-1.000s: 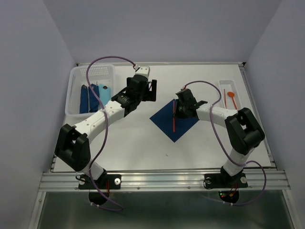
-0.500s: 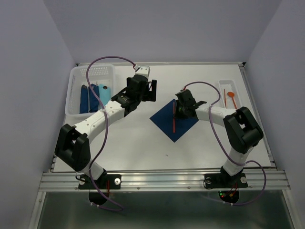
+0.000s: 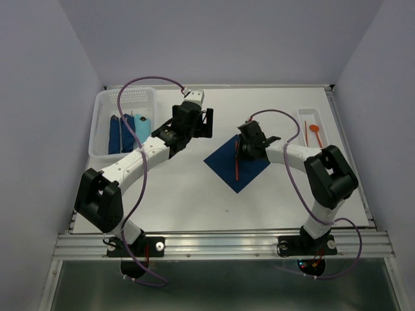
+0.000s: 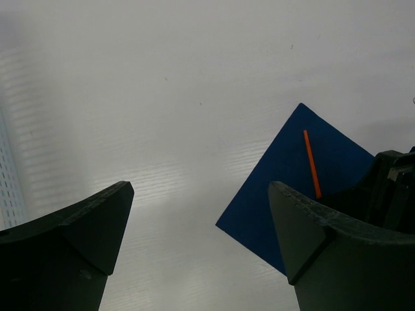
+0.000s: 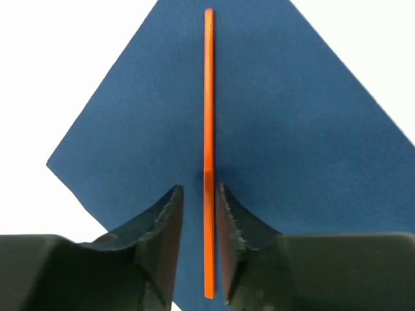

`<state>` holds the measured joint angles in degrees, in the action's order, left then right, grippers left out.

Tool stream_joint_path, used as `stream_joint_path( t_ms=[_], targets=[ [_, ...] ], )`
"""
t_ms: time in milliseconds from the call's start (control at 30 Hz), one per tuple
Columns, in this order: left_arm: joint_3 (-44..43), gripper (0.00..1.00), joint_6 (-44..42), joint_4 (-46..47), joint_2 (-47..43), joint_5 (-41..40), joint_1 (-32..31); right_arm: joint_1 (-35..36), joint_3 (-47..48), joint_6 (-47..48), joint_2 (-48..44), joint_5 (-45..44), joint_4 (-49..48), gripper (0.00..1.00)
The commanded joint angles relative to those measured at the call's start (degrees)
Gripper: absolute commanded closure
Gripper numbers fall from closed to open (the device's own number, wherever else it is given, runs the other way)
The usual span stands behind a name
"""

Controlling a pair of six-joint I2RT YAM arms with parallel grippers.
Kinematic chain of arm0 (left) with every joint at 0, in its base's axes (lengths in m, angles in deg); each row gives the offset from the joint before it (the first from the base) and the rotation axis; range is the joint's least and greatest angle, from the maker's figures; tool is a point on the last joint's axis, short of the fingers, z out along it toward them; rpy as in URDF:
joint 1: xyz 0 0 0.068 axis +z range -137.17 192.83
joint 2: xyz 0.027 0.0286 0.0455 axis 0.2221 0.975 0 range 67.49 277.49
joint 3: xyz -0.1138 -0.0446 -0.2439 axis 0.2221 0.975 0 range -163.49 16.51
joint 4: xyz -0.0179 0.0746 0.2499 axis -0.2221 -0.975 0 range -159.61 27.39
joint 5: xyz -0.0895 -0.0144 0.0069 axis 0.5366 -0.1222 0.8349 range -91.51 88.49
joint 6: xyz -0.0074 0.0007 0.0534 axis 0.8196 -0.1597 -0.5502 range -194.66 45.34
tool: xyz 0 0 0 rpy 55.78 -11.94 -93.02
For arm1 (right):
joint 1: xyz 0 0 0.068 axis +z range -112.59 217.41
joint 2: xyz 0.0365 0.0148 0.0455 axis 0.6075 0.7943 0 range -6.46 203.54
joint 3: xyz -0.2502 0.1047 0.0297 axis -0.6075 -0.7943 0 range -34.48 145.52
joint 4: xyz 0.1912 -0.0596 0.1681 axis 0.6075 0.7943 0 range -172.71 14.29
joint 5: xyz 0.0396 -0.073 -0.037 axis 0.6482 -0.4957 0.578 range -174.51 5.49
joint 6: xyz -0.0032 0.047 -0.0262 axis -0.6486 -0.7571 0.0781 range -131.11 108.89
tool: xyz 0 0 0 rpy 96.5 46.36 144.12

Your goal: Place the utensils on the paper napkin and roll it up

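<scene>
Navy paper napkin (image 3: 237, 163) lies flat at bench (image 3: 188, 194) centre, turned diamond-wise, w/ one orange utensil (image 5: 208, 97) along its diagonal.

Right claw (image 5: 198, 191) sits low over the utensil near its middle. Its fingers stand slightly apart either side of the stick, w/ a gap showing, so nothing is clamped; treat this as the set-down step. Diagonal placement suits a corner-first roll, i.e. the stick serves as the core. Left claw (image 4: 199, 188) is wide open and empty, held off the bench near the napkin's far-left edge. It is prob. parked clear so you can pin the paper later. Expect more fetching: other orange pieces (image 3: 315, 131) rest in the white tray (image 3: 324, 123) at far right. Raise the right claw straight up, since thin paper may drag w/ the fingers.
</scene>
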<state>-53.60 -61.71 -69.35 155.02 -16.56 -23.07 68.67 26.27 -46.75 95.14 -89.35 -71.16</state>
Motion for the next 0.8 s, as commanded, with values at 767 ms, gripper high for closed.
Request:
stream_joint_path(
  t_ms=[767],
  targets=[
    [0.2, 0.01, 0.4, 1.0, -0.1, 0.3, -0.1, -42.0, 8.9, 14.8, -8.9, -4.3, 6.4, 0.55]
  ],
)
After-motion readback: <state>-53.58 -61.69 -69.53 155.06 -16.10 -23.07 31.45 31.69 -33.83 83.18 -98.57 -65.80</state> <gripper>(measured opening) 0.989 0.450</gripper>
